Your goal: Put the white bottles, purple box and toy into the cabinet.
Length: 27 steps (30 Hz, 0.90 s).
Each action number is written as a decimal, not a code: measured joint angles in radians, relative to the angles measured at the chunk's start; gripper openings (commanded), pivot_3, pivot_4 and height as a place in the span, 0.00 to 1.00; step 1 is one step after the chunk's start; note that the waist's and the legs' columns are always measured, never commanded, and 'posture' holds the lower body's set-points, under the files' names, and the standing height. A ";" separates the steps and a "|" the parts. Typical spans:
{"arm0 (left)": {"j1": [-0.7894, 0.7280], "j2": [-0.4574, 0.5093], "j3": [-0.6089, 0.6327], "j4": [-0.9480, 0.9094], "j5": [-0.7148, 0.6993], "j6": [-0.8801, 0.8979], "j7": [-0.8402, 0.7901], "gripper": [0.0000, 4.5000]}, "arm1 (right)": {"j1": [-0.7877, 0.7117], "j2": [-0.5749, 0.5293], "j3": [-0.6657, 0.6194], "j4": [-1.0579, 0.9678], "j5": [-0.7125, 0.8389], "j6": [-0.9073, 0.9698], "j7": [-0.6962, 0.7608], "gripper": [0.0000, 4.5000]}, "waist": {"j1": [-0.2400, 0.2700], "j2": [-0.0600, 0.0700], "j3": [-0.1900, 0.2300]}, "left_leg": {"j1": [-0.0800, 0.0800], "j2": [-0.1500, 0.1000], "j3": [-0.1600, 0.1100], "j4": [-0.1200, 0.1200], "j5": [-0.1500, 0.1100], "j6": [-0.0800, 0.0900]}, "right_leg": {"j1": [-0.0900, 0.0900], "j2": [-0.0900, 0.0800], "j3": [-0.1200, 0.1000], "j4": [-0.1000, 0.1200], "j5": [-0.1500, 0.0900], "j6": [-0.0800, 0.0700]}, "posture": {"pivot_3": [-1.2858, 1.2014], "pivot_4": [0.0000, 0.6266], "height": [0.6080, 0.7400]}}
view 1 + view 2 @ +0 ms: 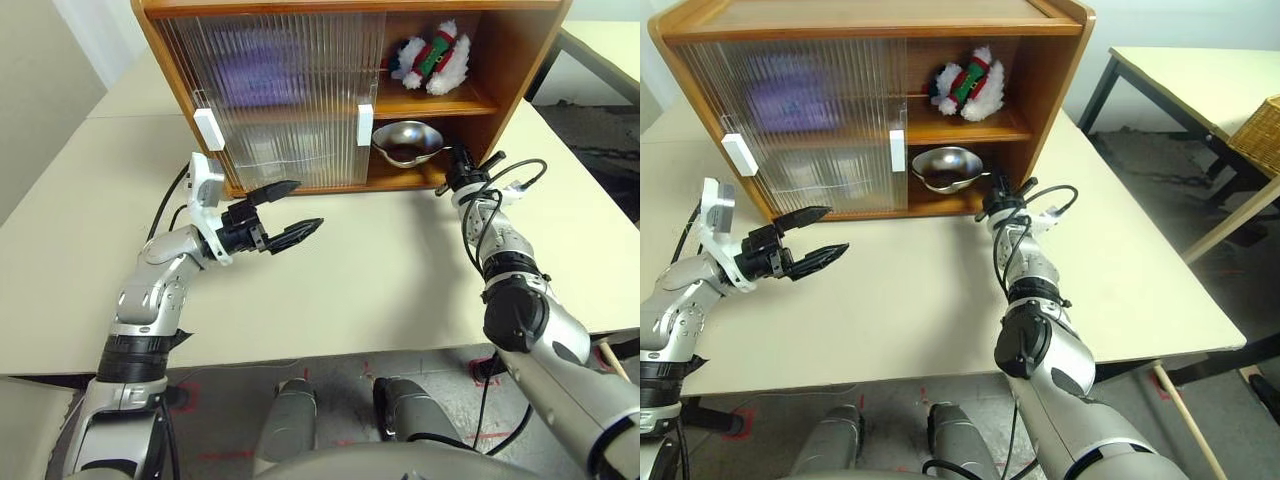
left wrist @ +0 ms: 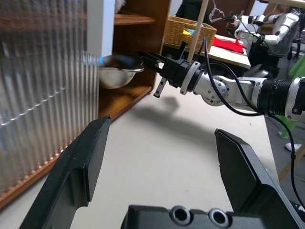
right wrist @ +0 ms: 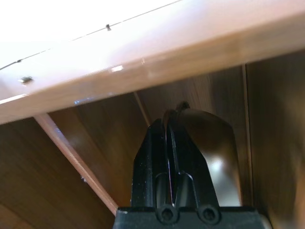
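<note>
My right claw [image 1: 450, 165] is pressed together on the steel bowl's handle, at the cabinet's [image 1: 520, 50] lower right opening. Left claw [image 1: 285, 210] spread wide over the table [image 1: 380, 280]. Toy [image 1: 432, 57] lies on the upper shelf's right end: soft, light, squashable, so I'd pinch its body. Purple box [image 1: 270, 65] is a blur behind the sliding door.

The left claw [image 1: 283, 214] is held near, on the left, its fingers spread wide. The right claw [image 2: 148, 59] is stretched far forward on the right, fingers pressed together.
</note>
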 measured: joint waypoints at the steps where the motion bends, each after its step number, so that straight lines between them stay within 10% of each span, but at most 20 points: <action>1: 0.002 0.003 0.002 -0.001 -0.001 0.002 0.001 1.00 | -0.005 -0.001 -0.003 0.011 -0.004 -0.009 0.008 0.01 | 0.002 0.000 0.000 | 0.000 0.000 0.000 0.000 0.000 0.000 | 0.000 0.000 0.000 0.000 0.000 0.000 | 0.58 0.18 1.00; 27: 0.000 0.026 0.011 -0.020 -0.008 0.013 0.013 1.00 | -0.039 -0.015 -0.023 0.128 -0.191 -0.168 0.140 0.01 | 0.027 0.000 0.000 | 0.001 0.000 0.001 0.000 0.000 0.000 | -0.001 0.000 0.000 0.001 0.002 -0.004 | 0.58 0.16 1.00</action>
